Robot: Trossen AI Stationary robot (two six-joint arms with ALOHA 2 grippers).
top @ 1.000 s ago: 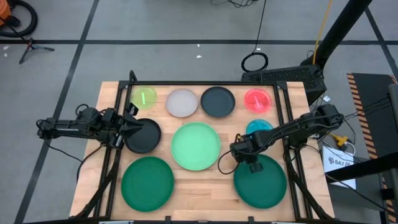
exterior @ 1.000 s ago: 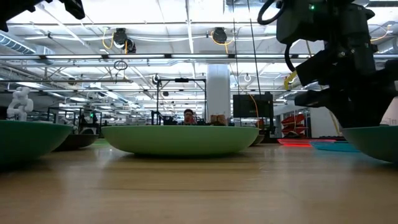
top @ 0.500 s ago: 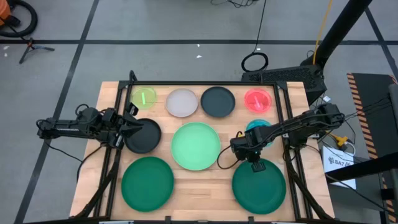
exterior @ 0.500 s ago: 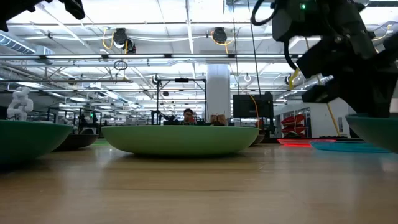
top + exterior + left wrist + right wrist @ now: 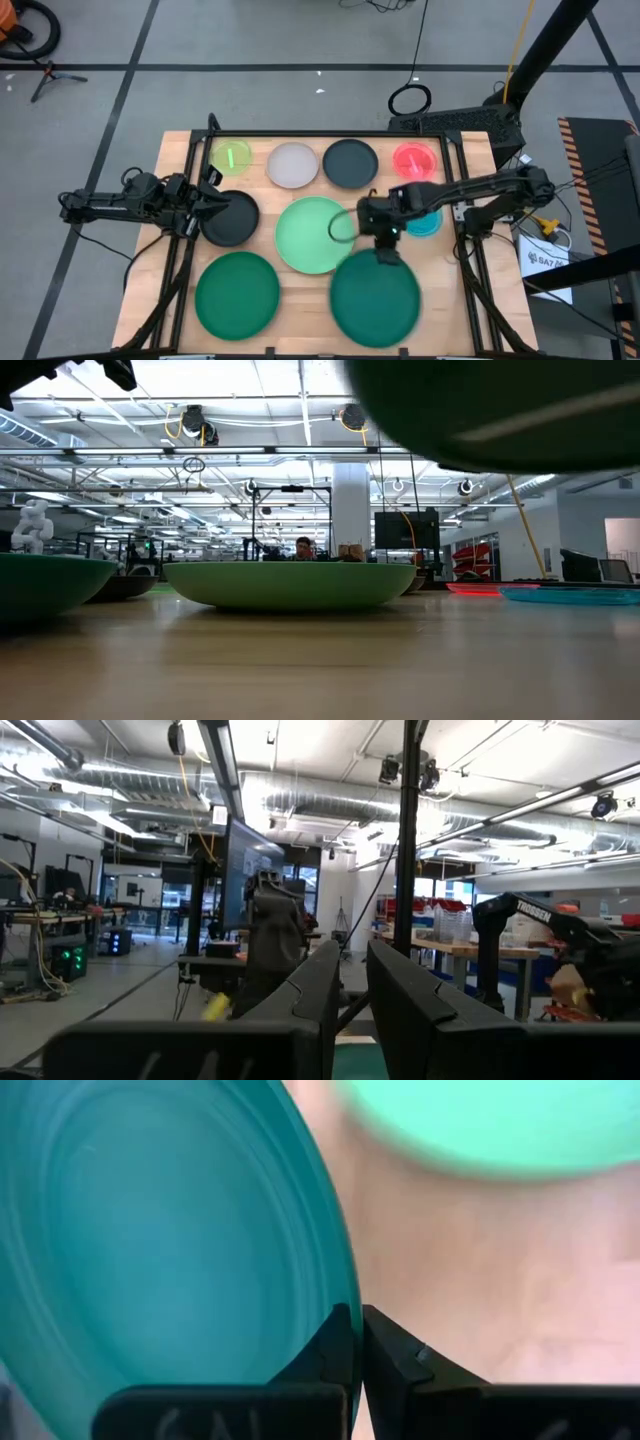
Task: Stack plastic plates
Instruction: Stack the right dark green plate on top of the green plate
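The right hand (image 5: 385, 250) is clamped on the rim of a large dark green round plastic plate (image 5: 375, 297), its fingers (image 5: 340, 1348) pinched together over the edge, and holds it off the wooden surface (image 5: 305, 290); in the low view its underside (image 5: 500, 410) fills the upper right. Just beside it lies the large mint round plate (image 5: 315, 234), with a second dark green plate (image 5: 237, 291) at the front left. The left hand (image 5: 205, 207) is held high over the edge of the black medium plate (image 5: 230, 218), fingers (image 5: 320, 990) close together with a narrow gap. Along the far edge sit the lime (image 5: 232, 157), white (image 5: 293, 164), dark grey (image 5: 351, 162) and red (image 5: 414, 161) plates; the cyan plate (image 5: 425, 220) lies partly under the right arm
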